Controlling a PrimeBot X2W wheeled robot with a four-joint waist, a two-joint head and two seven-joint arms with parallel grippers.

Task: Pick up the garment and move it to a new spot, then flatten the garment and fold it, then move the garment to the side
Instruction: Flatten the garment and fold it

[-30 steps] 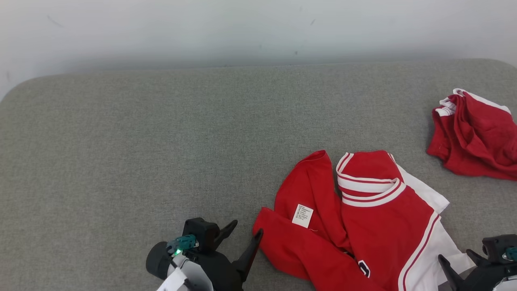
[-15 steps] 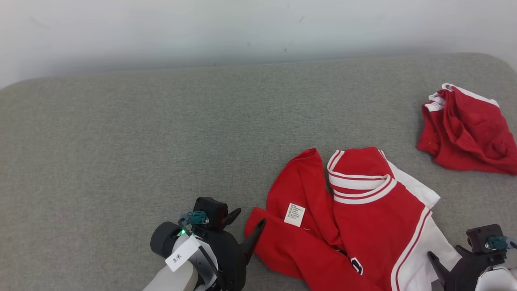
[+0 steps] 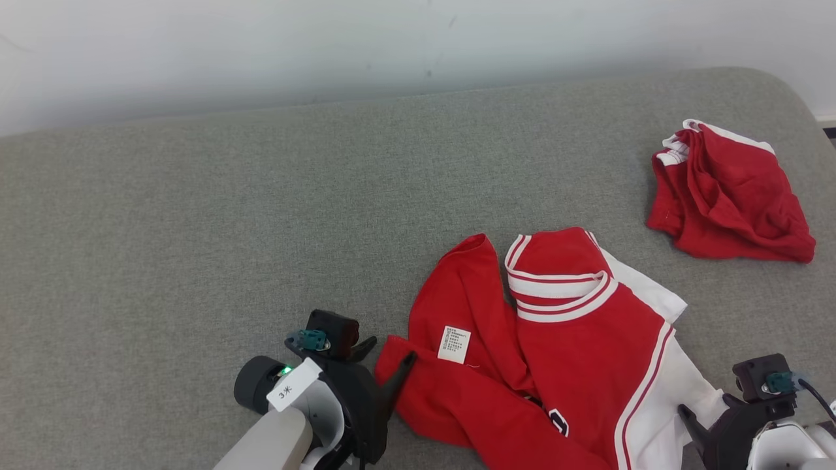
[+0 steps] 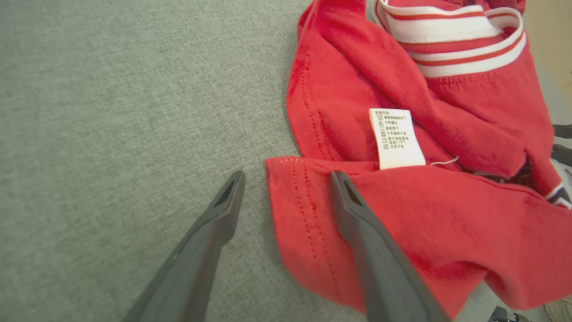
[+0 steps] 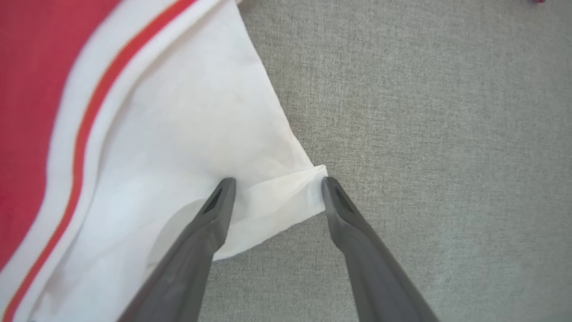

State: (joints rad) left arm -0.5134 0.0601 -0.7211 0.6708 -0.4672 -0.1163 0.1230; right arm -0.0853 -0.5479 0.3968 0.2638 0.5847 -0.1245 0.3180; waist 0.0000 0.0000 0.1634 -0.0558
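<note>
Toward the near right of the grey upholstered surface [image 3: 196,228], the garment [image 3: 575,352] lies rumpled between the two grippers. The left gripper [image 3: 392,349] sits at the garment's left end with its fingers spread apart. In the left wrist view one finger lies over bare grey fabric and the other over the red stitched hem, with the hem's corner between them. Whether they press on the cloth I cannot tell. The right gripper [image 5: 278,181] is at the opposite end, fingers also wide, straddling a folded white corner; one tip lies over white cloth, the other just beside the corner's point. Neither gripper clamps anything.

The garment is a red jersey with white side panels edged by a thin red stripe and a ribbed red-and-white striped band near its top. It is partly doubled over itself, and a white care label [image 4: 395,138] shows on the red cloth. A second red piece [image 3: 725,196] with white trim lies bunched well apart, at the far right.
</note>
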